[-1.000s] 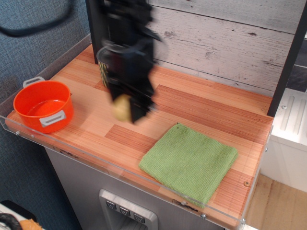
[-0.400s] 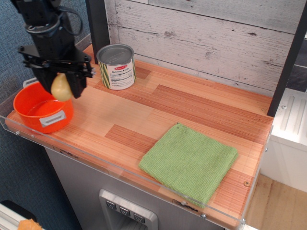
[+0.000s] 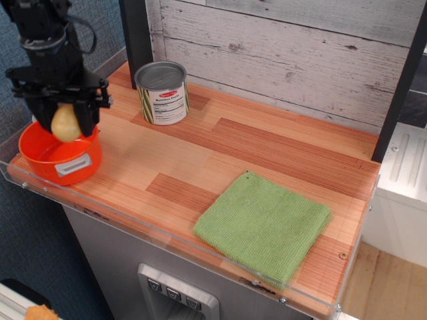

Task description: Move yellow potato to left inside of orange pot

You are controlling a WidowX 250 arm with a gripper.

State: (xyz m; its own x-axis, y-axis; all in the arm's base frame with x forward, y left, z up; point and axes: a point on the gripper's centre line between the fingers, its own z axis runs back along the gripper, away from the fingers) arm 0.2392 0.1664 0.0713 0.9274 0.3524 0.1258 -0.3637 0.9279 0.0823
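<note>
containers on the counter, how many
2: the round orange plastic pot at the left front corner, and the silver striped-label tin can by the back wall. None seem hidden.

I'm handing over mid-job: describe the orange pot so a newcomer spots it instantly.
Start at the wooden counter and go to its front-left corner, behind the clear plastic lip. There sits the round bright-orange plastic pot, directly beneath the black gripper holding the pale-yellow potato. Unlike the silver striped-label tin can or the flat green cloth, it is open-topped with grey loop handles.
</note>
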